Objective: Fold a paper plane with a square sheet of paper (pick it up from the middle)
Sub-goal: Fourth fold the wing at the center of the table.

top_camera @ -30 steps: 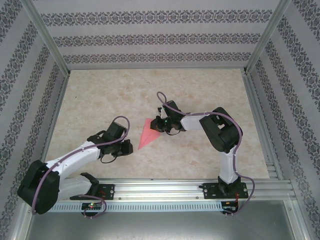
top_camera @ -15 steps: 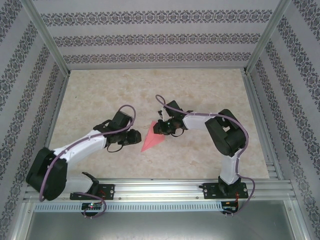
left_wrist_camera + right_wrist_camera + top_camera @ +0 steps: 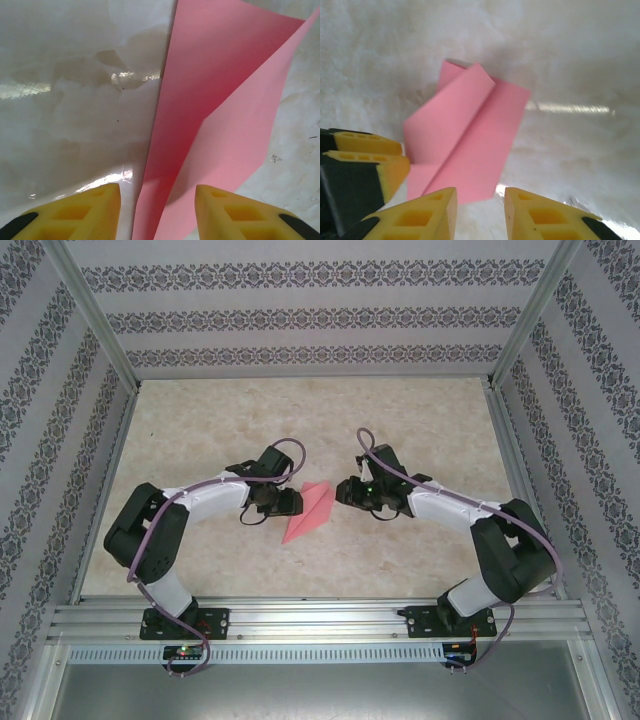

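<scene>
One paper plane (image 3: 310,512): pink-red, slim, tapering to a point, with a raised centre ridge that shows plainly in the right wrist view.
Where it lies: flat on the counter (image 3: 200,420), about midway across, between the two hands; nose toward the near left, wide tail toward the far right.
Folds: one flap overlaps the other along the ridge, and the lower layer sits in shadow beside it.
Left hand (image 3: 292,502): low over the counter, just beside the plane's left edge and pointing at it.
Left hand's grip: yellow fingers (image 3: 75,210) parted; the plane's narrow part runs into the gap between them. Bare counter shows between the paper and one finger, so nothing is pinched. Whether the other finger touches the paper cannot be told.
Right hand (image 3: 340,492): low at the plane's far-right end, facing the left hand across the paper.
Right hand's grip: fingertips (image 3: 550,215) apart with only counter between them; the plane's edge lies just ahead of the gap, and nothing is grasped.
Counter: beige and marbled, with glare patches near the paper.
Surround: patterned walls (image 3: 320,315) on three sides, and a metal rail (image 3: 320,618) at the near edge carrying both arm bases.
</scene>
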### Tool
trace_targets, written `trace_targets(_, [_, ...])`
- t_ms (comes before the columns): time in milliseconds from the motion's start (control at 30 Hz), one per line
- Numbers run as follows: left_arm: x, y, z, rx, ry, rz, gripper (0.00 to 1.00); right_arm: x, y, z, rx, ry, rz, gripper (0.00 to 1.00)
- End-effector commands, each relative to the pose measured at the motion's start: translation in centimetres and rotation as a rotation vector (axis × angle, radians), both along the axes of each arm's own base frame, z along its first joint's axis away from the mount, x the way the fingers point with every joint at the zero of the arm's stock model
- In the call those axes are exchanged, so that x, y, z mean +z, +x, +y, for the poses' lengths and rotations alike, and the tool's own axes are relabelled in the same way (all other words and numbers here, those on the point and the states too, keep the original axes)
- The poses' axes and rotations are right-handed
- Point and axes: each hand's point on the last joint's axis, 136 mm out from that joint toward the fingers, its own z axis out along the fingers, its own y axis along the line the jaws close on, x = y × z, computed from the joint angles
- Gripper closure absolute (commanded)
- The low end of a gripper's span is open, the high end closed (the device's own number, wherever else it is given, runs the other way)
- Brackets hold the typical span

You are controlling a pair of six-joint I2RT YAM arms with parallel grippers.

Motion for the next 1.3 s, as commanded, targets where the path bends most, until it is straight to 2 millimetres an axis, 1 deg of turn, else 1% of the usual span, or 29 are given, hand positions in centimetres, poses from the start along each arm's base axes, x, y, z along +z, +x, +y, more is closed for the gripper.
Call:
trace_targets(0, [-0.1, 0.1, 0.1, -0.034, 0.052, -0.009, 0.56, 0.8, 0.2, -0.4, -0.046, 0.015, -0.042, 0.64])
trace_targets(133, [-0.6, -0.4, -0.2, -0.033, 0.045, 0.012, 0.57, 0.7, -0.2, -0.7, -0.067, 0.025, -0.041, 0.61])
trace_targets(300, [-1.7, -1.8, -0.8, -0.026, 0.022, 0.057, 0.57, 0.2, -0.7, -0.9, -0.078, 0.029, -0.037, 0.61])
trace_targets(467, [-2.5, -3.0, -0.9, -0.013, 0.008, 0.086, 0.57, -0.4, -1.1, -0.5, -0.066, 0.049, -0.019, 0.61])
trace_targets(533, [-2.5, -3.4, -1.1, -0.012, -0.001, 0.089, 0.58, -0.5, -1.3, -0.3, -0.059, 0.047, -0.015, 0.61])
trace_targets(700, [-2.3, -4.2, -1.4, 0.016, -0.044, 0.102, 0.60, -1.4, -1.7, -0.1, -0.078, 0.072, 0.010, 0.62])
trace_targets(867, [-1.7, -4.8, -2.6, 0.024, -0.121, 0.110, 0.61, -2.0, -2.0, 1.3, -0.062, 0.102, 0.037, 0.63])
trace_targets(1000, [-1.0, -5.4, -3.5, 0.014, -0.140, 0.109, 0.62, -2.1, -2.4, 2.5, -0.048, 0.116, 0.045, 0.63])
trace_targets(1133, [-0.4, -5.7, -3.6, 0.023, -0.134, 0.100, 0.62, -3.2, -2.6, 2.2, -0.090, 0.096, 0.088, 0.64])
trace_targets(1267, [0.1, -5.7, -3.8, 0.018, -0.140, 0.090, 0.63, -3.8, -2.5, 2.1, -0.130, 0.098, 0.122, 0.64])
